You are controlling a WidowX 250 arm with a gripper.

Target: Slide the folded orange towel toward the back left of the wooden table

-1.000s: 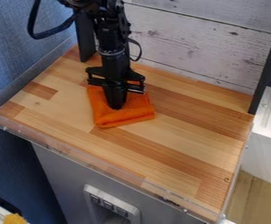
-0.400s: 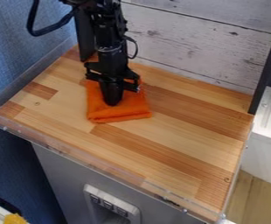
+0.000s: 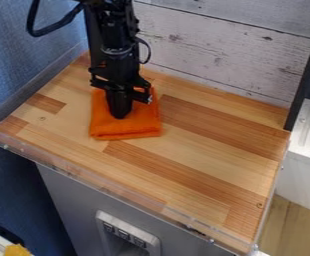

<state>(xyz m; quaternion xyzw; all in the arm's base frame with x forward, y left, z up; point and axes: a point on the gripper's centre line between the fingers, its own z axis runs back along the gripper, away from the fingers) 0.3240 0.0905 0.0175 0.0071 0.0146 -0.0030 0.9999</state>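
Camera view: black two-finger gripper (image 3: 119, 116) hangs down over the upper-left part of the wooden surface (image 3: 204, 150). Fingers narrow, brought together into one dark column; cannot tell whether any fabric is pinched between them. Tips meet the folded orange cloth (image 3: 141, 125), slightly left of its middle. Cloth lies directly beneath, flat on the surface, its near edge toward the camera and its right portion extending beyond the tips. Outline roughly square, no clear long axis. White plank wall (image 3: 218, 50) behind; transparent guard (image 3: 107, 184) along the near edge.
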